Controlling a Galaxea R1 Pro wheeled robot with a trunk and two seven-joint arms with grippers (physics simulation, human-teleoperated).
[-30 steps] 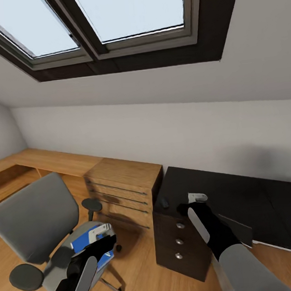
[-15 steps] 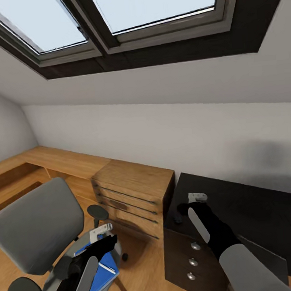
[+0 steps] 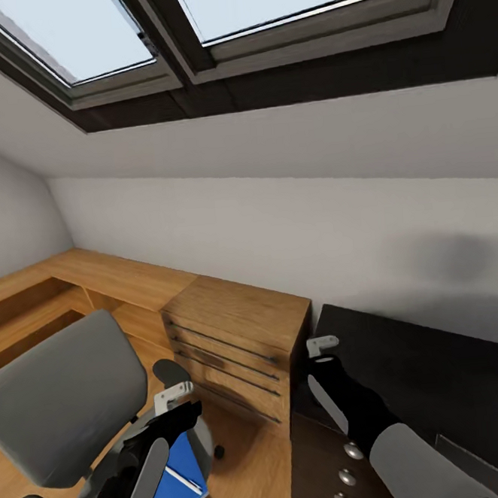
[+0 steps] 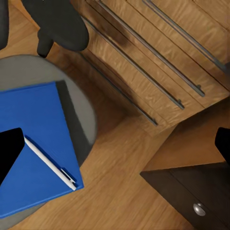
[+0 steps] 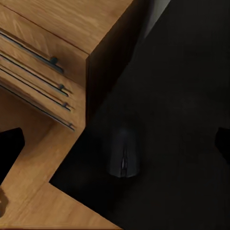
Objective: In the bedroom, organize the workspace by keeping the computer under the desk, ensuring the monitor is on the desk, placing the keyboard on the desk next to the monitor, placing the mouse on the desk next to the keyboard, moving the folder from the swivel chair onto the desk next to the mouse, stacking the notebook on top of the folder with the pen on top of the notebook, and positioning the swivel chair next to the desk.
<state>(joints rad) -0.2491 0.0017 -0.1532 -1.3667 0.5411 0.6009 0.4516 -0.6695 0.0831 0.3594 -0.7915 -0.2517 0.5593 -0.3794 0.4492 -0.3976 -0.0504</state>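
Both jaws spread wide, empty. Left gripper point(image 3: 174, 397) hovers over the blue folder point(image 4: 33, 153) and pen point(image 4: 50, 163) on the swivel chair point(image 3: 58, 394); right gripper point(image 3: 322, 346) above the mouse point(image 5: 124, 154) on the dark desk point(image 3: 433, 369). View has swung left; chair nearer.

Black desk point(image 5: 191, 96) bearing a mouse point(image 5: 124, 155), swivel chair point(image 4: 81, 103) seat under blue folder point(image 4: 33, 143)

Attic bedroom workspace: skylights point(image 3: 184, 28), swivel chair point(image 3: 62, 401), dark desk point(image 3: 441, 368).
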